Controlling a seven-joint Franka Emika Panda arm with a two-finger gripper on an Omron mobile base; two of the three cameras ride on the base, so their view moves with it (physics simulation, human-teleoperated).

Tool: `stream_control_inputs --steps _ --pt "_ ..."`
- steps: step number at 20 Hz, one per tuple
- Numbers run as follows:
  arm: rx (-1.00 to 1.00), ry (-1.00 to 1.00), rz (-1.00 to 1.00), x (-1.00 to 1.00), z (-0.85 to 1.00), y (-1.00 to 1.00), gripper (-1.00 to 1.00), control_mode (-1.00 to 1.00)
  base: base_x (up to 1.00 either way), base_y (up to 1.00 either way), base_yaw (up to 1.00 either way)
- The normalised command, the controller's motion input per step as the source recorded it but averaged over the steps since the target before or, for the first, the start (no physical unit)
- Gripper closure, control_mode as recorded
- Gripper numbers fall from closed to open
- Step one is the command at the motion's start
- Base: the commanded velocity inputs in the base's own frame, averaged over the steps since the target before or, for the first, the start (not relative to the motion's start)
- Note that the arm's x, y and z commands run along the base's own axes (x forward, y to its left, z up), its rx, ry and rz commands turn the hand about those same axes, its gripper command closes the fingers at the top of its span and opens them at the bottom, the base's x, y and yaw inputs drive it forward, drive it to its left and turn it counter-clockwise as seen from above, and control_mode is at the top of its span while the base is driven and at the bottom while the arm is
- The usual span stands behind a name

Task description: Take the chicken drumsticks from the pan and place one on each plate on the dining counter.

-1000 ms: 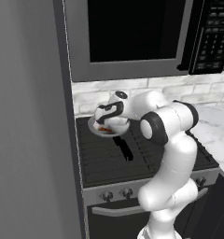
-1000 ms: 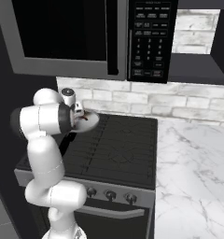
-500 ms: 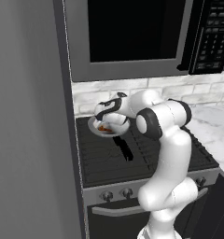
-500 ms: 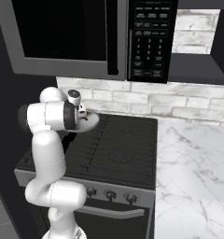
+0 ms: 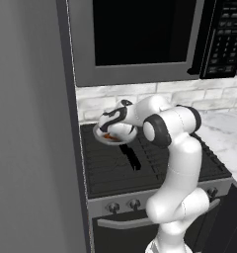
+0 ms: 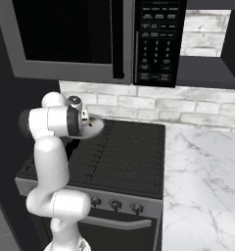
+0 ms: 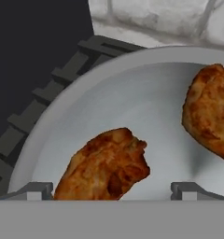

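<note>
Hovering spread-jawed, the gripper (image 7: 112, 190) straddled one drumstick (image 7: 103, 168) in the pan (image 7: 132, 98), second drumstick (image 7: 210, 112) lying beyond its right jaw; neither lifted, both plate deliveries outstanding.

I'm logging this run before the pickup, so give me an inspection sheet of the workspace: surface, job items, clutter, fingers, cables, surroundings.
Surface: black stove top with grates; white marble counter to its right.
Job's things: grey pan on the rear left burner, black handle pointing toward the stove front; two drumsticks in it, one lying between the fingers, the other off to the side. Plates and dining counter: nothing seen.
Clutter: nothing seen.
Gripper: gripper open, low over the pan, fingers either side of the near drumstick, not closed on it.
Cables: nothing seen.
Surroundings: microwave above, white brick backsplash, dark tall panel left of the stove.
</note>
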Motion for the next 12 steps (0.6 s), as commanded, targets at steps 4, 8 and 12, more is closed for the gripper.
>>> stream_control_inputs --steps 4,8,12 --pt "0.0 0.0 -0.13 -0.02 -0.06 0.11 -1.0 -1.0 0.0 0.0 0.0" --pt "0.0 0.01 -0.15 -0.1 -0.01 0.05 -1.0 -1.0 0.0 0.0 0.0" --pt "0.0 0.02 -0.13 -0.02 -0.03 0.01 -1.0 -1.0 0.0 0.0 0.0"
